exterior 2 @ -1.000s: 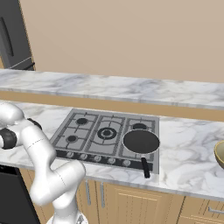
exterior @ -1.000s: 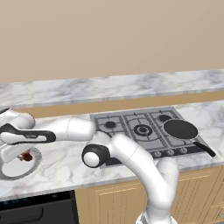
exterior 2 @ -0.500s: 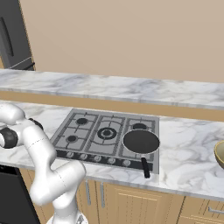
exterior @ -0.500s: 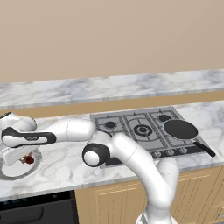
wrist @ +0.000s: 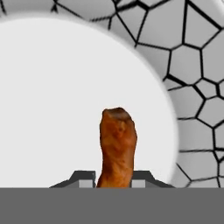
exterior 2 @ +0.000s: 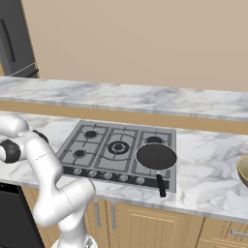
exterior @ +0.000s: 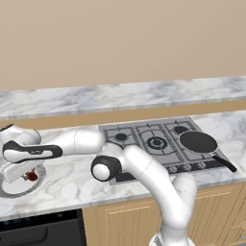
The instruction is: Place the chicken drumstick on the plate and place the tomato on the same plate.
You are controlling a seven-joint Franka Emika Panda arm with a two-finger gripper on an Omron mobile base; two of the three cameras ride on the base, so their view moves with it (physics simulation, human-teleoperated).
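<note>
My gripper is shut on the chicken drumstick, which sticks out from between the two fingertips over the white centre of the plate. The plate's grey patterned rim curves along the top and right of the hand view. From the left base view, the gripper hangs low over the plate at the far left of the counter, with the reddish-brown drumstick just above the plate's surface. The tomato is out of view.
A gas hob sits in the middle of the marble counter, with a black frying pan on its right burner. A tan bowl stands at the far right edge. The counter's front edge runs just below the plate.
The hand has sunk a little toward the plate with the drumstick still in its grip. Nothing else has moved.
</note>
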